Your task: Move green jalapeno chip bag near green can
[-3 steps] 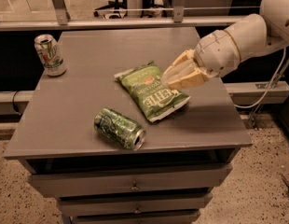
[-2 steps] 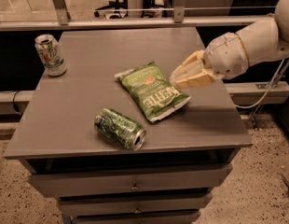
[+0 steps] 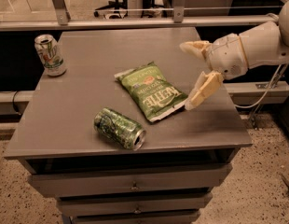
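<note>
The green jalapeno chip bag (image 3: 151, 91) lies flat on the grey table top (image 3: 88, 111), near its middle, with white "KETTLE" lettering. The green can (image 3: 119, 128) lies on its side just in front and to the left of the bag, a short gap between them. My gripper (image 3: 188, 76) is at the right side of the table, just right of the bag, open and empty. One finger (image 3: 194, 48) points left above the table; the other finger (image 3: 202, 90) reaches down beside the bag's right corner.
A white-and-silver can (image 3: 50, 55) with a green and red logo stands upright at the table's back left corner. The table has drawers (image 3: 130, 183) below. A rail (image 3: 135, 22) runs behind the table. A cable (image 3: 263, 94) hangs at the right.
My gripper has opened wide. The bag and the green can stay where they were.
</note>
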Controlling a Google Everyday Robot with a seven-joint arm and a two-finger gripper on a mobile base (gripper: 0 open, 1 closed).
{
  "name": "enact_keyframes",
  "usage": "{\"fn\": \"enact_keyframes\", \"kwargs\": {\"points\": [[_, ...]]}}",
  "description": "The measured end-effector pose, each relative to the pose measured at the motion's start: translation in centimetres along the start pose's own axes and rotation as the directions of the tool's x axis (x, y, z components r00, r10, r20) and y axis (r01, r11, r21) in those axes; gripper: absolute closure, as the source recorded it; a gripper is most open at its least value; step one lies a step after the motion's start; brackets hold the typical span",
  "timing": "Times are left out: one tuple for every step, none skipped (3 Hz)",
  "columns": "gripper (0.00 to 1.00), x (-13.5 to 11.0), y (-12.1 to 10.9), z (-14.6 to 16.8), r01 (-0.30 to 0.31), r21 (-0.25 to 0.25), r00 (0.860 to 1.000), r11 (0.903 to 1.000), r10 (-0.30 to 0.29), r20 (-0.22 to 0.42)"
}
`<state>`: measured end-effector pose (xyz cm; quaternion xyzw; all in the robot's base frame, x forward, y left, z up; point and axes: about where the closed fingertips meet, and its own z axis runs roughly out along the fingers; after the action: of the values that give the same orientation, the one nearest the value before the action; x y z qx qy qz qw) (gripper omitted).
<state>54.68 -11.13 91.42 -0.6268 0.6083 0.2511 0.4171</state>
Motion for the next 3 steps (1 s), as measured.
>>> {"fn": "enact_keyframes", "kwargs": {"points": [[0.0,0.0,0.0,0.0,0.0,0.0,1.0,1.0,0.0,0.0],[0.0,0.3,-0.4,0.9,0.007,-0.019,1.0,0.9998,-0.007,0.001],[0.0,1.2,-1.6,2.1,0.014,-0.037,1.0,0.9992,-0.014,0.0]]}}
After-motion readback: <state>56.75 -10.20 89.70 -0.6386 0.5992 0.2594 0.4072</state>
